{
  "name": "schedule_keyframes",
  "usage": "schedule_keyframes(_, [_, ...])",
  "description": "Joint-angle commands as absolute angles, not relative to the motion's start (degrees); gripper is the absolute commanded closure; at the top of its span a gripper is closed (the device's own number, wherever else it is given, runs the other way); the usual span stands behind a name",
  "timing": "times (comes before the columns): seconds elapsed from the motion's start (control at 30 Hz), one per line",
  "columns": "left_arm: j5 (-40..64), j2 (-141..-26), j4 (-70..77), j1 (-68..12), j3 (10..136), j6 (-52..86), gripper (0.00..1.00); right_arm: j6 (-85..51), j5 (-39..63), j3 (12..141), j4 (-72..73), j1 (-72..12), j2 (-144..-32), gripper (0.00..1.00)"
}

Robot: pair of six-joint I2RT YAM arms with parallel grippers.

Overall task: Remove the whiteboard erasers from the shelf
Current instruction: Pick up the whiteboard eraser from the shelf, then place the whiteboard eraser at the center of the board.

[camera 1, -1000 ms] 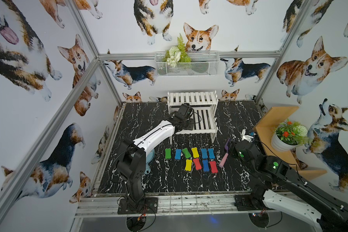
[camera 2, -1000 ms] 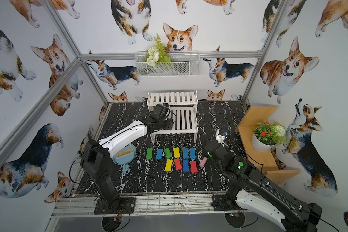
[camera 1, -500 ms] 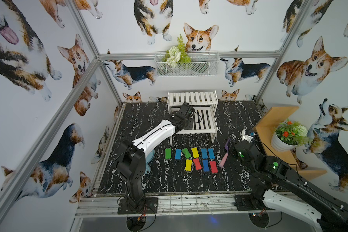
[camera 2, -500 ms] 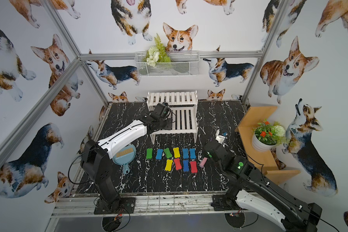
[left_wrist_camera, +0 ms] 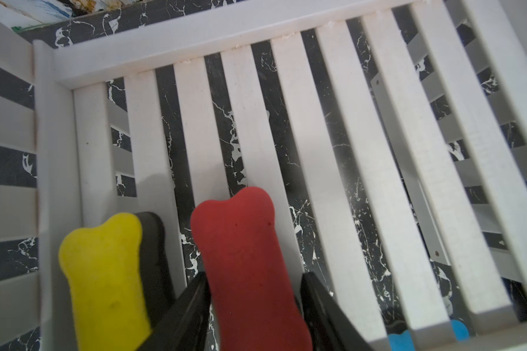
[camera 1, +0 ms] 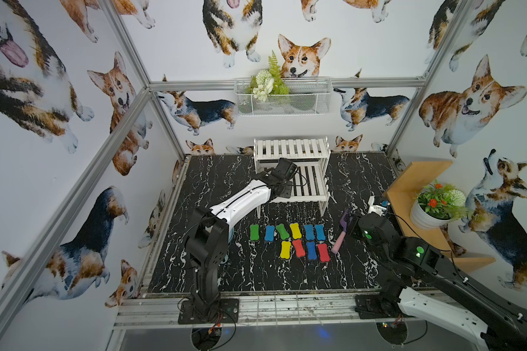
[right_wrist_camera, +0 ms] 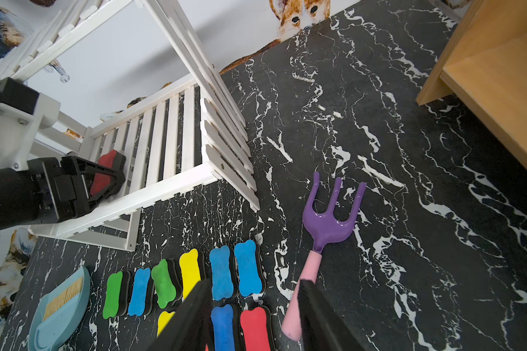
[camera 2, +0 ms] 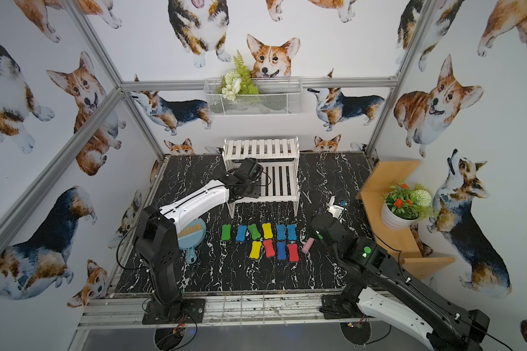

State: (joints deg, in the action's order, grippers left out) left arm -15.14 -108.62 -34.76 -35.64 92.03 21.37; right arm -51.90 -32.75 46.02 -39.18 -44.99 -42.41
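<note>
My left pincer [left_wrist_camera: 255, 278] nips the red eraser [left_wrist_camera: 241, 240] on the shelf [left_wrist_camera: 326, 152]; the yellow eraser [left_wrist_camera: 104, 273] just beside my jaw could snag as I lift

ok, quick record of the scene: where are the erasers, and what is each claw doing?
not yet removed: red eraser and yellow eraser, side by side on the lower tier of the shelf
removed: ten erasers on the table, in two rows of six and four
left claw: closed on the red eraser's sides
right claw: open, empty, above the table by the rake
</note>
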Motion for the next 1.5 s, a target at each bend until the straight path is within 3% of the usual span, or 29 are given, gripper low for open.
schedule_keyframes(0.0, [-16.18, -108.59, -35.77, -35.60, 93.07, 20.96, 0.54, -52.32, -33.22, 45.98, -39.11, -45.09, -42.39, 0.48])
schedule_keyframes(0.3, [-15.87, -98.06, -36.77, -37.44, 89.36, 22.86, 0.56, -52.14, -33.35, 46.46, -39.37, -45.13, -42.10, 0.48])
schedule_keyframes(0.63, [-12.04, -78.45, -39.61, -40.62, 68.87, 29.85, 0.56, -51.54, -32.35, 45.44, -37.71, -45.09, -42.63, 0.48])
schedule_keyframes(0.83, [-5.78, -73.17, -40.78, -43.69, 56.39, 35.07, 0.57, -50.90, -32.26, 45.75, -37.27, -45.04, -43.41, 0.48])
schedule_keyframes(1.07, [-0.01, -74.37, -36.98, -45.43, 47.11, 37.62, 0.58, -50.63, -32.42, 45.88, -37.00, -45.02, -43.82, 0.48])
schedule_keyframes(1.47, [0.98, -81.52, -33.80, -45.46, 46.53, 35.72, 0.60, -51.17, -33.13, 46.59, -38.28, -45.03, -43.03, 0.48])
